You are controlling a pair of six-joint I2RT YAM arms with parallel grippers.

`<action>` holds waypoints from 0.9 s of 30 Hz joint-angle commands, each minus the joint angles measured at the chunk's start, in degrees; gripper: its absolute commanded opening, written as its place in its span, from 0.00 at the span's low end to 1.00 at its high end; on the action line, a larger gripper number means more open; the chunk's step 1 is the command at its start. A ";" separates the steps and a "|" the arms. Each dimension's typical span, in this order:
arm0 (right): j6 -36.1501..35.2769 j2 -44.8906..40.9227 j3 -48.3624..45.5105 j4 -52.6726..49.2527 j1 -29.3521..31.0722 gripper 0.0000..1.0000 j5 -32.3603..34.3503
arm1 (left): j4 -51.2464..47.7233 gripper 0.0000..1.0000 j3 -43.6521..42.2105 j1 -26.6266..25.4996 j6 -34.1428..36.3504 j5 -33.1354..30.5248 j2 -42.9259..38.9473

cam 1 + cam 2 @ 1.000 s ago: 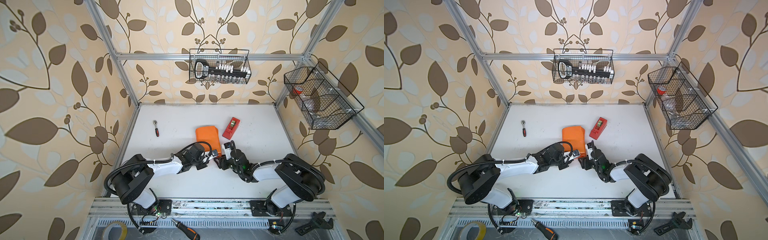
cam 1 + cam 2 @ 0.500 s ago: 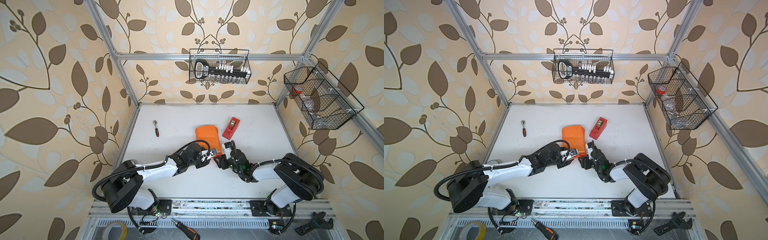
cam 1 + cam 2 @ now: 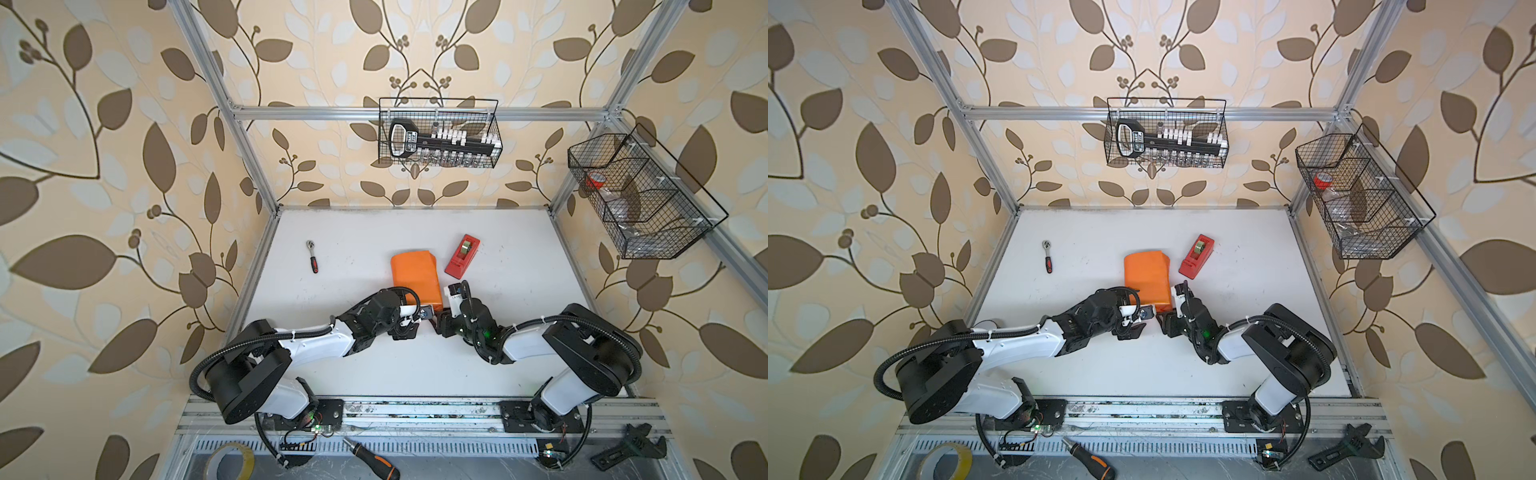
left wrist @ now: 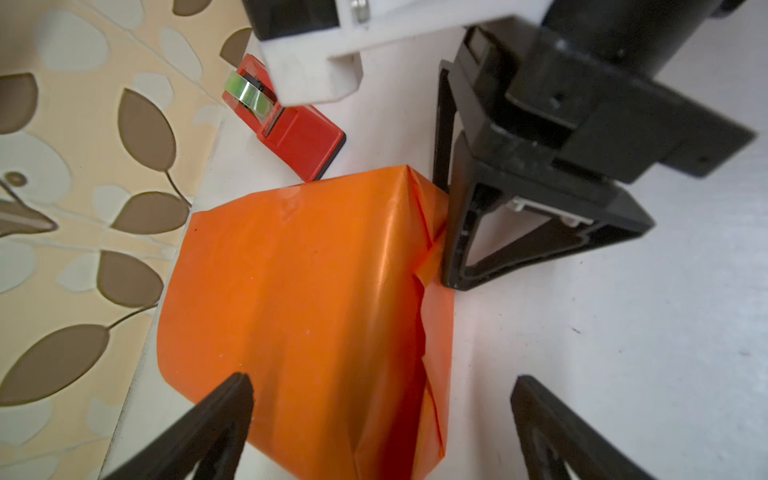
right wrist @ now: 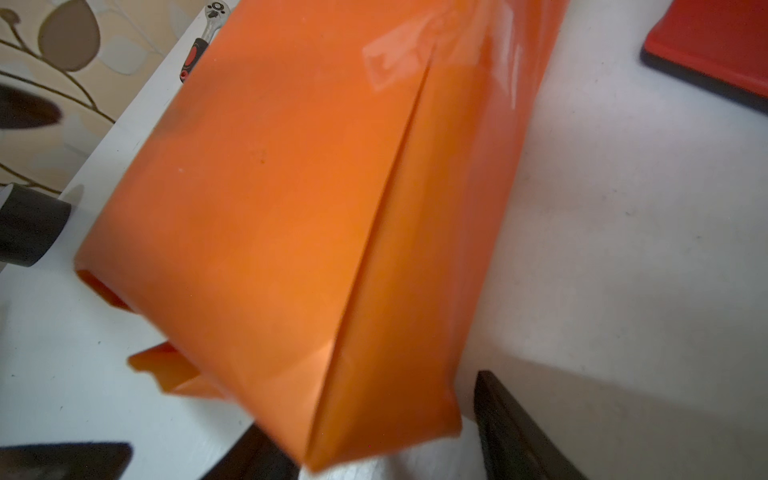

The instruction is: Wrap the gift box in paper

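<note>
Left wrist view: left gripper stands wide, one finger tipped over the paper, the other over bare table. Nothing is pinched. The paper is bright orange and wrapped into a flat block with creased folds down one side. What it covers does not show. A finger of the right gripper lies against that folded side, near a far corner of the block.

Right wrist view: right gripper has its jaws part open and straddles a near corner of the paper. A long fold line runs up from that corner. Whether the pads press the paper cannot be told, as the nearer edge is blurred.

Both top views: the paper lies flat near the table's middle, long axis running 12 to 6. The arms meet at its 6 o'clock end, the left arm at 6 and the right at 5. A red dispenser sits just beside the paper at 2 o'clock, not touching. A ratchet lies well apart at 9 o'clock, its head toward 12.
</note>
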 commanded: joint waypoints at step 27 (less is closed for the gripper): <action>0.91 0.86 0.74 0.78 -0.46 0.60 0.87 | 6.56 0.94 3.11 5.49 6.45 3.82 8.71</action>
